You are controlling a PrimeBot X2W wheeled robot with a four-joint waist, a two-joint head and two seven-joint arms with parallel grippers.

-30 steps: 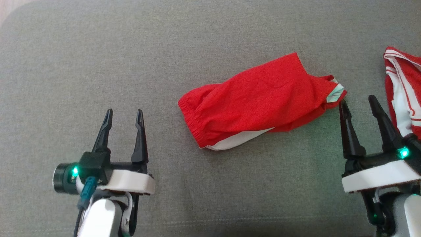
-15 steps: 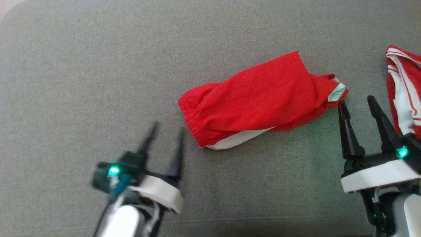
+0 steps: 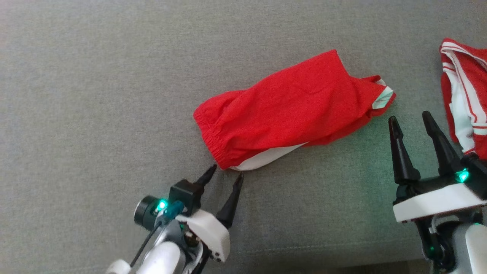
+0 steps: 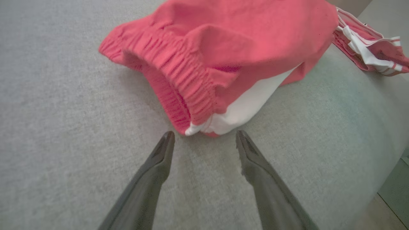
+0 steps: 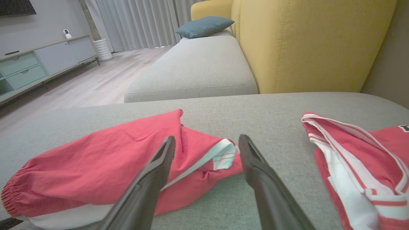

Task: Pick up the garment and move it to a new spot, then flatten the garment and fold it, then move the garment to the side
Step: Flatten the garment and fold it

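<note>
The garment (image 3: pixel 289 110) is a pair of red shorts with white side panels, lying bunched and folded over on a grey sofa cushion (image 3: pixel 95 95); it also appears as the garment (image 4: pixel 223 48) and the garment (image 5: pixel 96 172) in the wrist views. My left gripper (image 3: pixel 227 171) is open, its tips straddling the lower left corner of the elastic waistband. In its own view, the left gripper (image 4: pixel 204 135) sits just short of the white corner. My right gripper (image 3: pixel 410 120) is open too, a little below the garment's right end, apart from the cloth. The right gripper (image 5: pixel 207 140) points at that white-trimmed hem.
A second red and white striped garment (image 3: pixel 464 95) lies at the cushion's right edge, close beside my right fingers. A yellow sofa back (image 5: pixel 313 41) rises behind the cushion. The cushion's front seam (image 3: pixel 304 249) runs near the bottom of the head view.
My left arm has swung right and forward, from well left of the garment to its waistband corner. The right gripper has stayed put. The head camera shifted slightly.
</note>
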